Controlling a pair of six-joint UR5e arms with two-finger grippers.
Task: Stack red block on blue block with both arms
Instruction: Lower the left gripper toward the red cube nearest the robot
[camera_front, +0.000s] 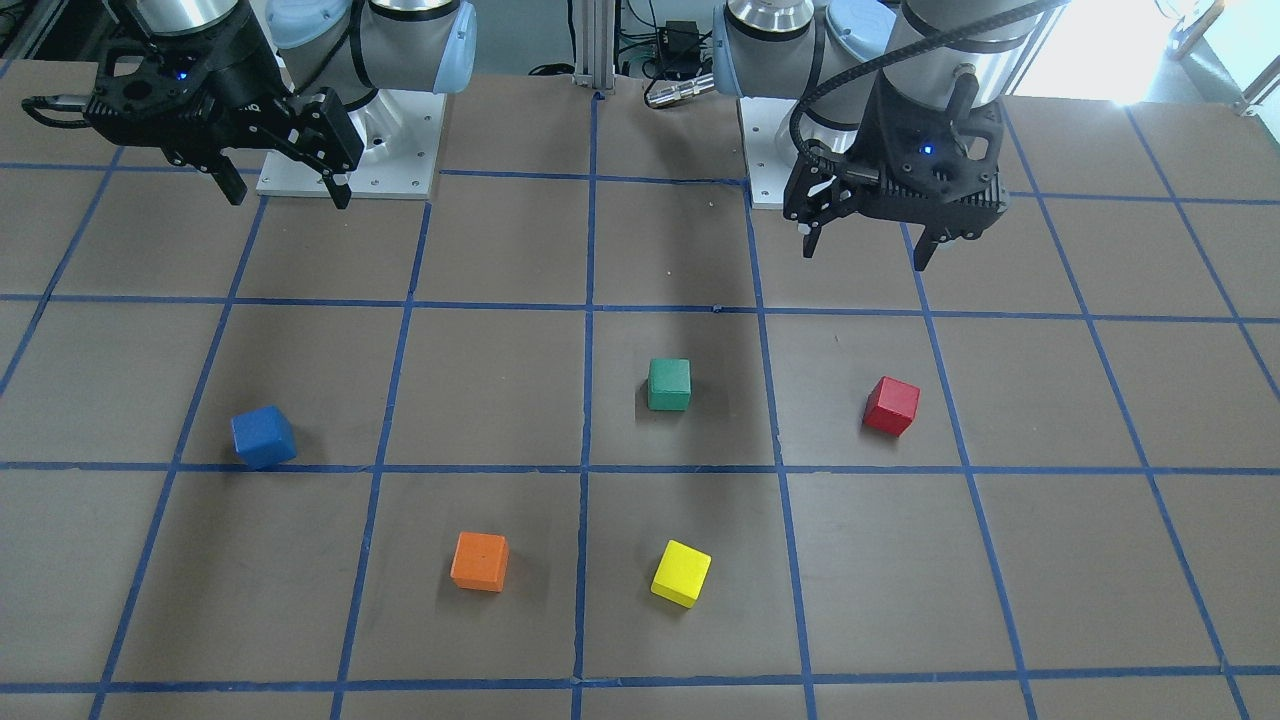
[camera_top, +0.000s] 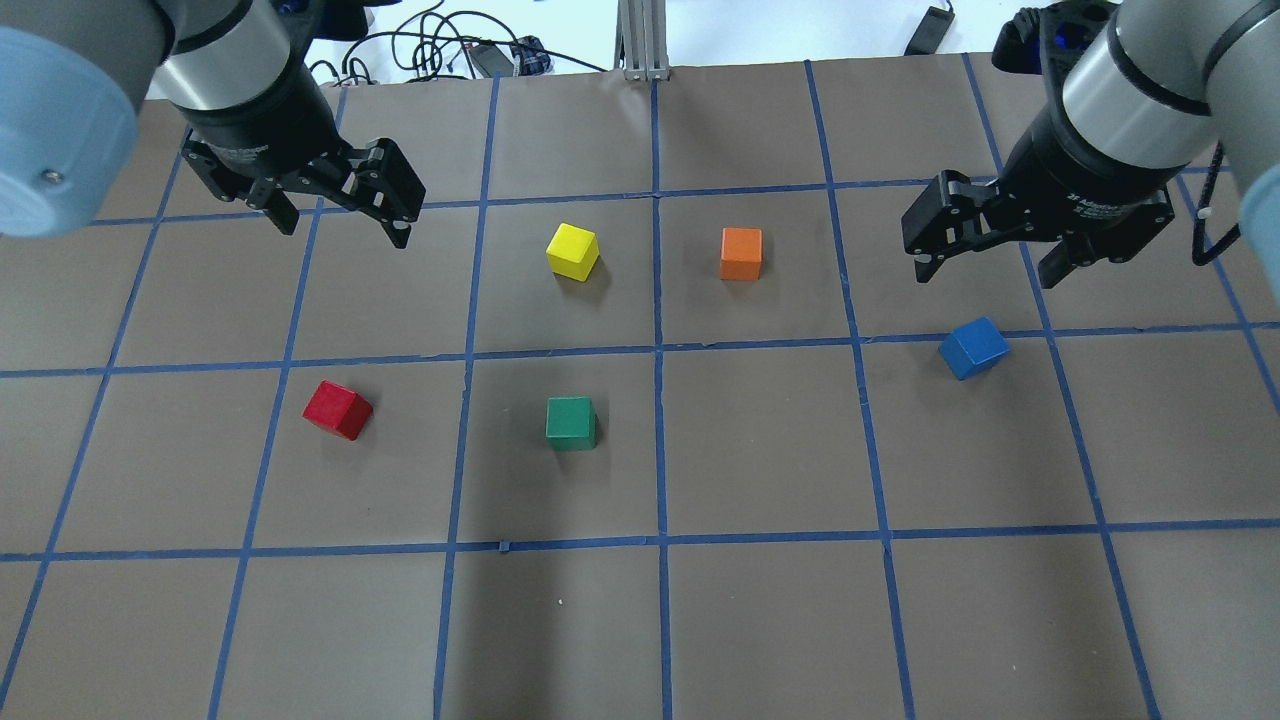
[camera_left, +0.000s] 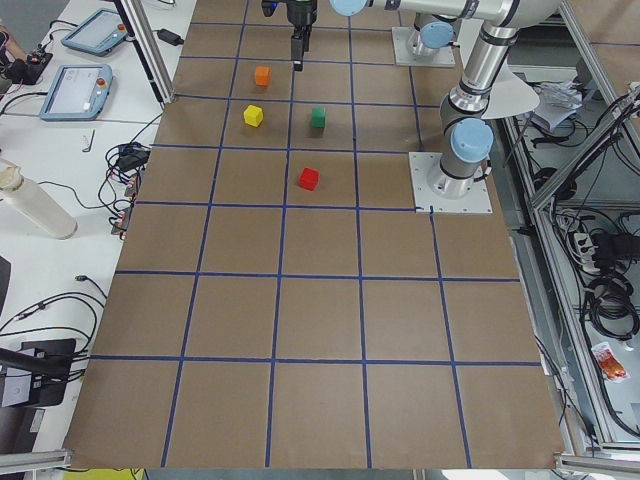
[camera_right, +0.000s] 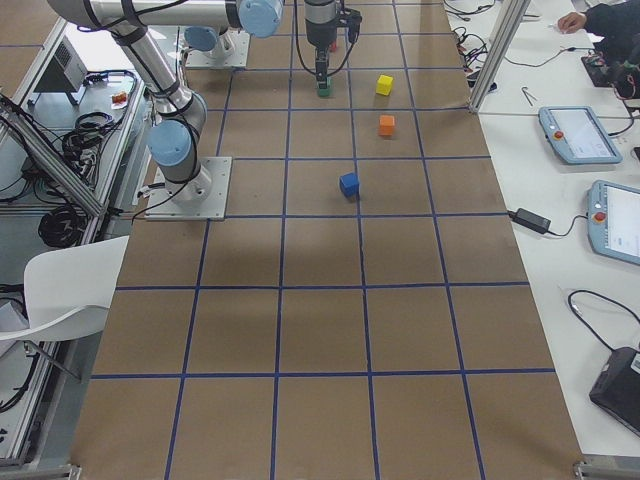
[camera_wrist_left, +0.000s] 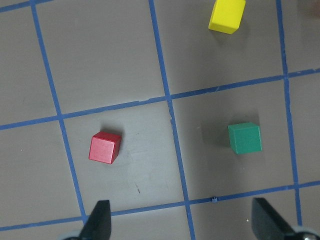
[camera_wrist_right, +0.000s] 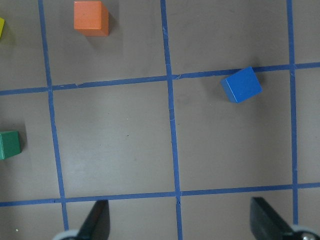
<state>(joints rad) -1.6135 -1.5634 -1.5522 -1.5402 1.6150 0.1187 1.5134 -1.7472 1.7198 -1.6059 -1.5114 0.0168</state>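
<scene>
The red block (camera_top: 337, 410) lies alone on the brown table, on my left side; it also shows in the front view (camera_front: 891, 405) and the left wrist view (camera_wrist_left: 105, 148). The blue block (camera_top: 973, 347) lies alone on my right side, touching a blue tape line; it also shows in the front view (camera_front: 264, 437) and the right wrist view (camera_wrist_right: 241, 84). My left gripper (camera_top: 345, 225) is open and empty, raised above the table beyond the red block. My right gripper (camera_top: 985, 272) is open and empty, raised just beyond the blue block.
A green cube (camera_top: 571, 422) sits near the table's middle. A yellow cube (camera_top: 573, 250) and an orange cube (camera_top: 741, 253) sit farther out. The table (camera_top: 760, 450) is brown, marked with a blue tape grid. Cables lie beyond its far edge.
</scene>
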